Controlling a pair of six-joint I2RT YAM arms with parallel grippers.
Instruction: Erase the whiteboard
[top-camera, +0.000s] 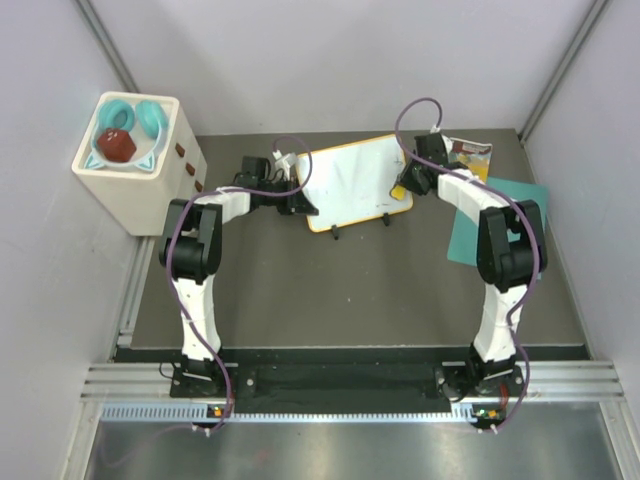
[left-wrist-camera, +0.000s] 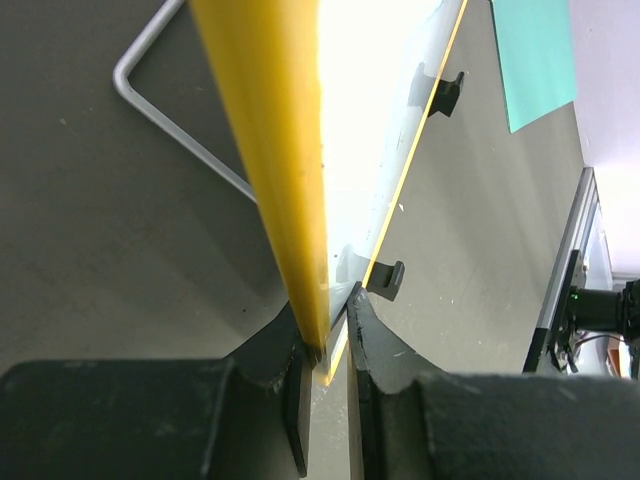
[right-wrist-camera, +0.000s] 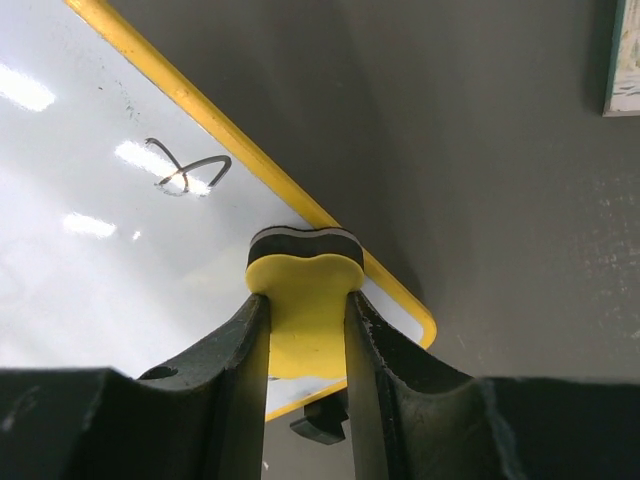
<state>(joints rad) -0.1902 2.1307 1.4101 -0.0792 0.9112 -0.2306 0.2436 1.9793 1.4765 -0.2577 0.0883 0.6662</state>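
The whiteboard (top-camera: 355, 185) sits mid-table between my two arms. My left gripper (left-wrist-camera: 326, 335) is pinched onto its left rim, the yellow edge running up from between my dark fingertips. My right gripper (right-wrist-camera: 304, 310) is clamped on a yellow eraser (right-wrist-camera: 302, 262), whose black pad presses on the board's surface just inside the right-hand corner. Only the overhead view shows both arms at once, reaching in from either side, with the teal sheet (top-camera: 500, 215) lying beyond the board on the right. My left wrist view sees the board nearly edge-on, with two small black feet (left-wrist-camera: 388, 277) sticking out from it and a bent grey wire (left-wrist-camera: 165, 110) behind it. My right wrist view shows the writing face up close: glossy white with bright glare spots, an orange-yellow rim with a rounded corner, and one thin grey looped scribble (right-wrist-camera: 185, 172) a little way up and left of the eraser.
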